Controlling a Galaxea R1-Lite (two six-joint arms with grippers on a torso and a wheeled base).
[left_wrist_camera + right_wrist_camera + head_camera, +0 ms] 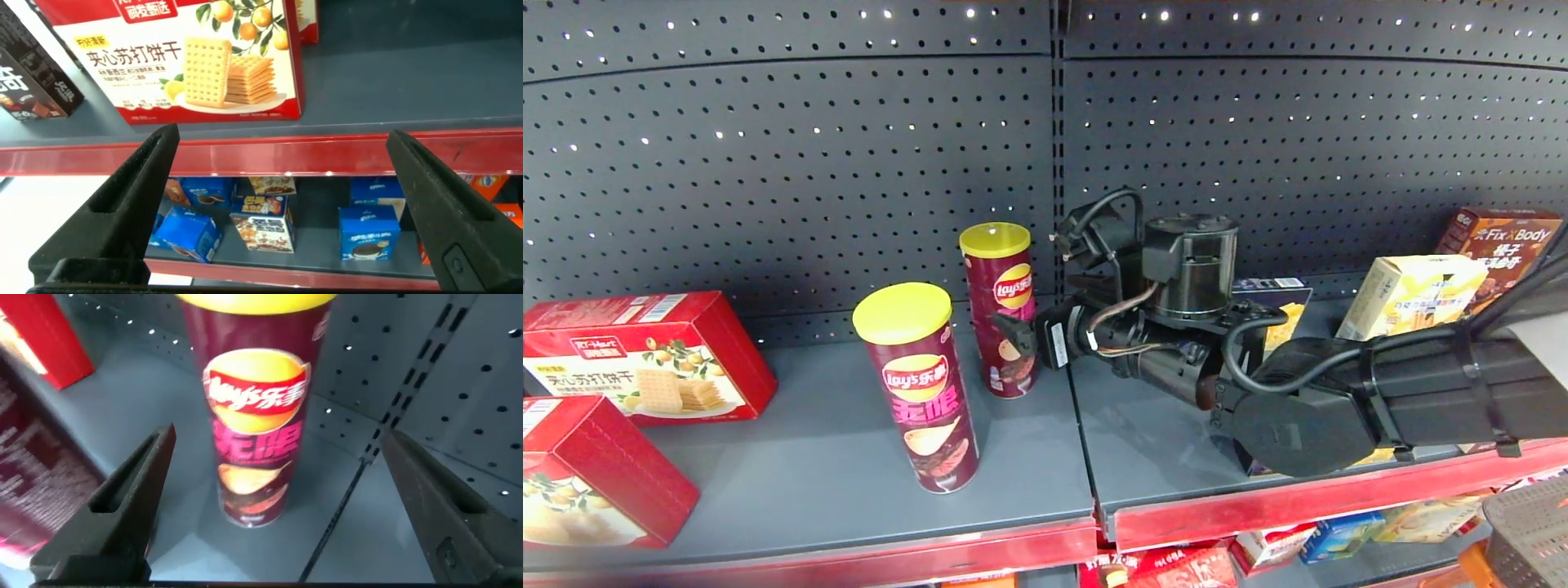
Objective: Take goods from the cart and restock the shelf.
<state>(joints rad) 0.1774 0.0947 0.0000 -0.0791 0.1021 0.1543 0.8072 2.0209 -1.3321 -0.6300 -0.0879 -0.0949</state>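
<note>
Shop: snack-stocked retail shelf (833,457)

Red cracker box (645,359), yellow carton (1409,294); perforated back panel (792,163)

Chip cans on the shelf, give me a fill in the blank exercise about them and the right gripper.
1. ___ chip cans stand on the shelf.
2. Their lids are ___.
3. The right gripper faces the rear can with its jaws ___.
4. The biscuit boxes left of them are ___.
Missing words: two; yellow; open; red.
</note>
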